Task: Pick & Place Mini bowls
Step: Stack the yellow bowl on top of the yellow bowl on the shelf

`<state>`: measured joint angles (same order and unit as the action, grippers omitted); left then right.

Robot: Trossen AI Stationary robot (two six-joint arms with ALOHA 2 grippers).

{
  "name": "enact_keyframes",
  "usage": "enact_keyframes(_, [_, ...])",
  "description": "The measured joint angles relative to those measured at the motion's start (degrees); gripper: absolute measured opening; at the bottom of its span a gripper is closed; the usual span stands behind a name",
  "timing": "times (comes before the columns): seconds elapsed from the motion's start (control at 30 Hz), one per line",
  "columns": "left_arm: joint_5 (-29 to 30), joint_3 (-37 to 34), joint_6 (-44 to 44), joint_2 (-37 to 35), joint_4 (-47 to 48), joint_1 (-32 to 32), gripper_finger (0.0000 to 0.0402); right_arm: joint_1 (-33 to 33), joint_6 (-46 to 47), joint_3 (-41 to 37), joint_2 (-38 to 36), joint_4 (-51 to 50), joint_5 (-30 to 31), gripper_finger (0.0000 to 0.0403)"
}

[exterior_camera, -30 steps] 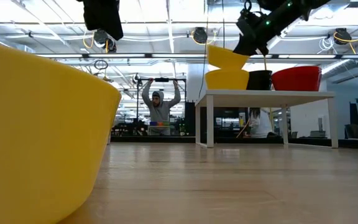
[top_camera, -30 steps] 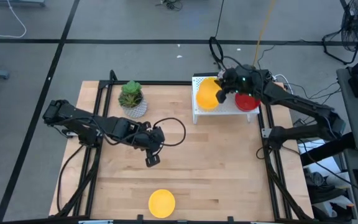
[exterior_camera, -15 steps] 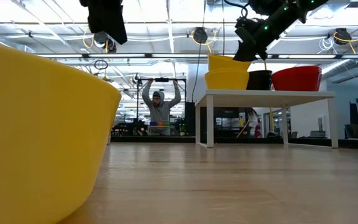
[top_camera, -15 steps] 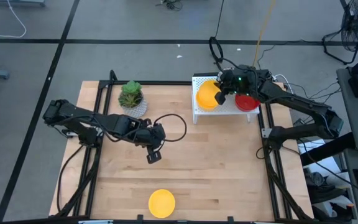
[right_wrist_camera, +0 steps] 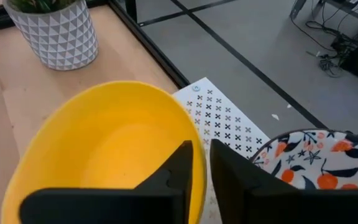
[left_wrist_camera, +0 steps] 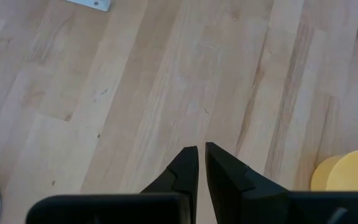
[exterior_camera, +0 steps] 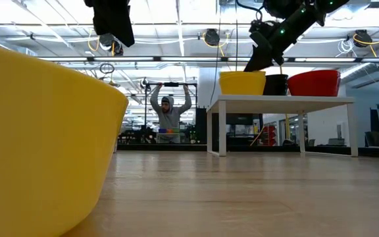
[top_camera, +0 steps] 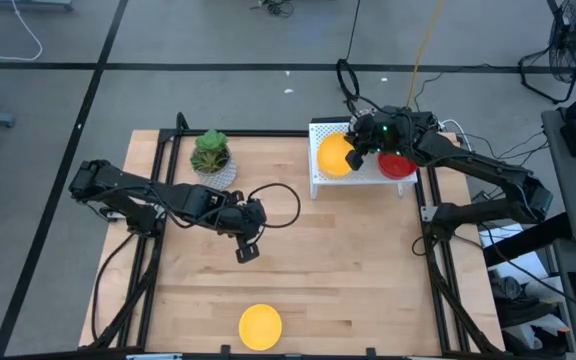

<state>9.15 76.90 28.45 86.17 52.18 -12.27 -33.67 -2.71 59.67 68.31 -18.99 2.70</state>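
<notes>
My right gripper (top_camera: 356, 158) was at the far right corner of the bench (top_camera: 348, 260), over the white rack (top_camera: 363, 178) that stood there. It sat at the rim of the yellow bowl (top_camera: 334, 155), on the side nearest the red bowl (top_camera: 400, 165). From my right wrist that rim ran straight through the gripper's narrow gap. Whether I was clamped on it or loose around it, I could not tell. Seen level from the bench top, the yellow bowl rested flat on the rack, mouth up, at the rack's left end. The red bowl stood at the right end. A white bowl with an orange-and-dark pattern (right_wrist_camera: 316, 162) lay just beside the yellow one on the rack (only part of it showed past my wrist).

My left gripper (top_camera: 245, 255) hung over the middle of the bench with its fingers (left_wrist_camera: 185, 163) drawn together to a thin slit, holding nothing. A second yellow bowl (top_camera: 260, 326) sat alone at the middle of the bench's near edge, well apart from both arms. The potted plant (top_camera: 213, 165) stood near the far edge, left of the rack.
</notes>
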Motion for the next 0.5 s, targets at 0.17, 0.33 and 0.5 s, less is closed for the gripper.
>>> enact_keyframes(0.17, [0.00,0.00,0.11,0.00,0.00,0.00,0.0033,0.00,-1.16,-0.10,0.00,1.24,0.00,0.0077])
enact_keyframes(0.33, [0.00,0.00,0.31,0.00,-0.16,0.00,0.0033,0.02,-3.03,-0.10,-0.87,1.69,0.02,0.0119])
enact_keyframes(0.5, [-4.41,-3.43,1.77,0.44,-8.90,-0.65,0.0033,0.02,-4.31,-0.10,-3.85,1.67,0.01,0.0156])
